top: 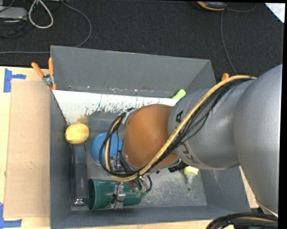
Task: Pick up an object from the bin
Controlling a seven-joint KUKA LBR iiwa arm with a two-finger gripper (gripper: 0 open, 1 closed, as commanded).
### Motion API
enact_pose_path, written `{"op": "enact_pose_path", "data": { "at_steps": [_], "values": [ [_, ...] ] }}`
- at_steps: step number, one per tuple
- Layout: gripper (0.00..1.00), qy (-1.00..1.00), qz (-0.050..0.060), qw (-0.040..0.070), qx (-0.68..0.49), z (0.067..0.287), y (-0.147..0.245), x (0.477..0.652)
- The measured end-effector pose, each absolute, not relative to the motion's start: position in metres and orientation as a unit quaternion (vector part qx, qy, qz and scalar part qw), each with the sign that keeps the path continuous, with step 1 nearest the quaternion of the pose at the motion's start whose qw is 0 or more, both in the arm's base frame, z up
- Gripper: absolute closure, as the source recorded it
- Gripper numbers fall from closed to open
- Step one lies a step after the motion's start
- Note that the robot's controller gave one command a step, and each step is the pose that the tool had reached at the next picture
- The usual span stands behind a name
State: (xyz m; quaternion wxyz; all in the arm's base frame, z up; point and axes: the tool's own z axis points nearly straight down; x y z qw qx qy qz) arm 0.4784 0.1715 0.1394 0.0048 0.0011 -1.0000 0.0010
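Low in bin point(131, 71), dark green cup point(100, 195) lying sideways, jaws beside it, state unclear

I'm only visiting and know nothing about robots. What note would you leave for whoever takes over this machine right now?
Gripper: low in the bin, at the dark green cup lying on its side by the near wall; whether it grips is unclear.
Nearby: blue round thing, yellow ball, dark bar along the view's left wall.
Done: arm is down at the cup.
Left: confirm the grasp, lift the cup out.
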Motion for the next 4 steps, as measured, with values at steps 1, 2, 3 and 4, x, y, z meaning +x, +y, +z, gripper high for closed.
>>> {"op": "enact_pose_path", "data": {
  "at_steps": [1, 2, 3, 4],
  "values": [
    [0.00, -1.000, 0.000, 0.002, -0.002, 0.142, 0.171, 0.481],
    [0.00, -0.999, -0.001, -0.003, -0.041, 0.071, 0.154, 0.476],
    [0.00, -0.999, -0.002, -0.005, -0.051, 0.071, 0.154, 0.475],
    [0.00, -0.999, -0.001, -0.005, -0.043, 0.071, 0.154, 0.477]
  ]
}}
